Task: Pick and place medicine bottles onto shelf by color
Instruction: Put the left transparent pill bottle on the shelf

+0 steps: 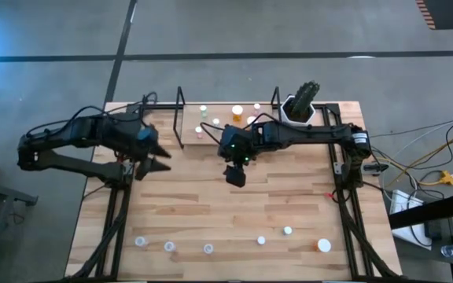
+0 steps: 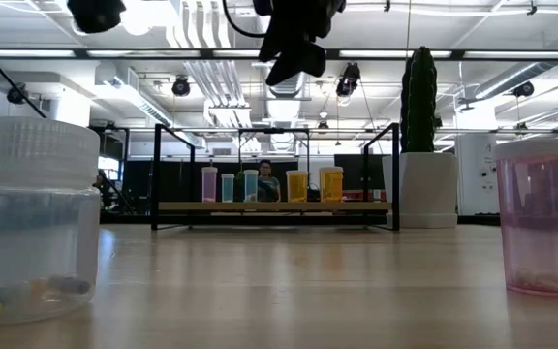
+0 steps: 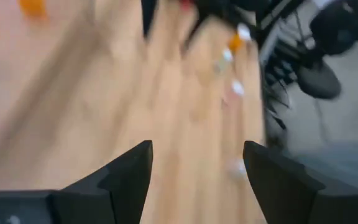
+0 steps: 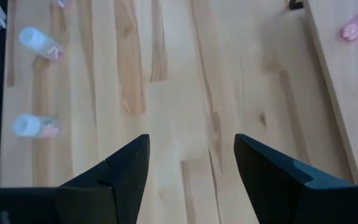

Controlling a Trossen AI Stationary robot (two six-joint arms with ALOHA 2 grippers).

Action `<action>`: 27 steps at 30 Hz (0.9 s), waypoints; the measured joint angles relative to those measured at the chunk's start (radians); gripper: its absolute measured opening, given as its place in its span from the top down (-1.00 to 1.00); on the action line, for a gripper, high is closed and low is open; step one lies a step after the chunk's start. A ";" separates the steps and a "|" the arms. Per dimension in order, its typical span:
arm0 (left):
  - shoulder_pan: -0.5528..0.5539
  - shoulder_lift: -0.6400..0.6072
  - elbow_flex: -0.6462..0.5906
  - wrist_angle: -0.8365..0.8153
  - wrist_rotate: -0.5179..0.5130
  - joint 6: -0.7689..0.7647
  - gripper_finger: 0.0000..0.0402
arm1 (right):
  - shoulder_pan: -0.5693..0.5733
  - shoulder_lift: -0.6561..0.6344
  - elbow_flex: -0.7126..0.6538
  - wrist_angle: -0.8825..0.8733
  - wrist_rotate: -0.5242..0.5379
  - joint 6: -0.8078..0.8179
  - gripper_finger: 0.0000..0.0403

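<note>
The shelf (image 1: 226, 124), a low light-wood board between black wire uprights, stands at the table's far middle. It carries several white-capped medicine bottles (image 2: 297, 184), pink, clear and orange, standing upright. Several more medicine bottles (image 1: 208, 248) stand along the near edge; the low view shows a clear one (image 2: 32, 223) and a pink one (image 2: 536, 218) close up. My right gripper (image 1: 236, 174) hangs open above the table's middle, just in front of the shelf, and holds nothing (image 4: 191, 162). My left gripper (image 1: 160, 157) is open and empty at the table's left, tipped downward (image 3: 194, 168).
A white pot with a green cactus (image 1: 299, 106) stands right of the shelf at the far edge. Bare planks (image 1: 234, 208) stretch between the shelf and the near row of bottles. A person (image 2: 266, 180) shows in the room behind the shelf.
</note>
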 joint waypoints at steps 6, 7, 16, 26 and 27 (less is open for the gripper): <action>-0.073 0.020 0.000 -0.191 0.061 -0.121 -0.17 | -0.001 0.000 -0.012 0.002 0.000 -0.023 -0.11; -0.091 0.024 0.000 -0.210 0.063 -0.124 -0.17 | -0.001 0.000 -0.012 0.003 0.000 -0.030 -0.11; -0.336 0.109 0.000 -0.212 0.065 -0.024 -0.17 | -0.001 0.000 -0.012 0.013 0.001 -0.041 -0.11; -0.519 0.327 -0.057 -0.206 0.113 -0.008 -0.17 | -0.001 0.001 -0.014 0.017 0.002 -0.048 -0.11; -0.541 0.345 -0.068 -0.202 0.135 0.001 -0.17 | -0.001 0.001 -0.015 0.017 0.002 -0.048 -0.11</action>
